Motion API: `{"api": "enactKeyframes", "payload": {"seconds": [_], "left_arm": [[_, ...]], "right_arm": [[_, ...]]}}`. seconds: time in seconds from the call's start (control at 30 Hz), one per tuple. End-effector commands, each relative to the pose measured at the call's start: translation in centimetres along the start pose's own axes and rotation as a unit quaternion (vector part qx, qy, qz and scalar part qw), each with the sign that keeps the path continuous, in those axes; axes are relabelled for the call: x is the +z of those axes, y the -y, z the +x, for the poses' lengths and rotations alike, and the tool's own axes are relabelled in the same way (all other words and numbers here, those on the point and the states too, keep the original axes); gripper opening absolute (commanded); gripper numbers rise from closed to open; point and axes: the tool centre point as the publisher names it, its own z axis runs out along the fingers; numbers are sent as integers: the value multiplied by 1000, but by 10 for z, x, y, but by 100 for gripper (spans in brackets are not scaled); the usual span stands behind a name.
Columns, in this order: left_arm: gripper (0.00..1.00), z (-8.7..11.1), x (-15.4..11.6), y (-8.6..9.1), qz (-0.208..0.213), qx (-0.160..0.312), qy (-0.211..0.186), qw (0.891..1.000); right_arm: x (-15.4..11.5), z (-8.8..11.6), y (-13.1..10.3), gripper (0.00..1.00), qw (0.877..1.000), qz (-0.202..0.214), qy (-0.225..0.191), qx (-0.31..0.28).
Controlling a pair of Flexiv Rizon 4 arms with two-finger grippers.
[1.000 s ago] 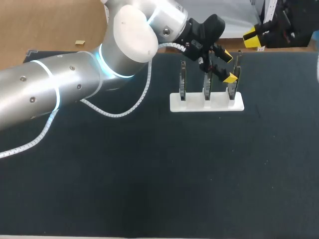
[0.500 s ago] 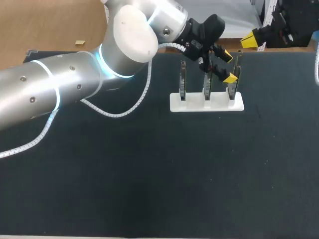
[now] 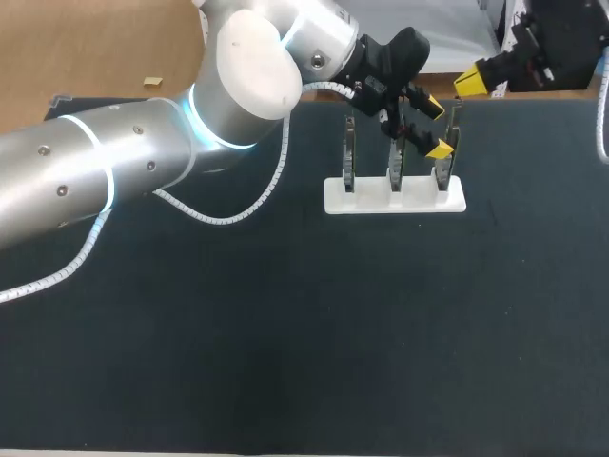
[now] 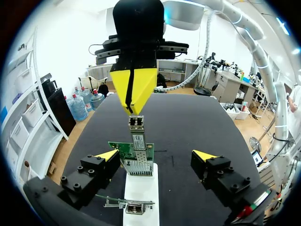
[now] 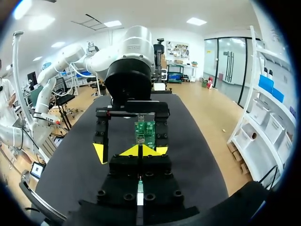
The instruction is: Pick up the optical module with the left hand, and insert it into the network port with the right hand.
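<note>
Since approx 1 s ago: small creep of the right hand [image 3: 473, 81] in from the far right toward the white stand [image 3: 362, 200]. No shift at the left hand [image 3: 436, 127] or on the stand. Right hand shut on nothing, yellow tips pinched together just above the optical module's outer end. Left hand spread apart, holding nothing, parked either side of the green circuit board [image 4: 120, 150] upright on the stand. From the left wrist, module standing partway in the network port [image 4: 138, 168] on that board. Right tips touching it or not – cannot tell there, but apparently apart in the head view, w/ the right hand up near the far edge of the tabletop [image 3: 285, 333]. Meaning for the task: pick-up and handover apparently done, module partway in the port, approach to push it in under way, seating not yet done. Next, probably: a straight push along the port axis, no twist — some risk of tipping the board.
</note>
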Motion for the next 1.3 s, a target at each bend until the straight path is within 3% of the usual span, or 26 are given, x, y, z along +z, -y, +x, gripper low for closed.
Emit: {"api": "enactKeyframes", "payload": {"seconds": [0.03,1.3], "left_arm": [[100,-1,0,-2,2,-1,-2,1000],[100,-1,0,-2,2,-1,-2,1000]], "right_arm": [[2,0,1,0,1000,-3,-2,1],[15,29,2,0,999,-13,-10,47]]}}
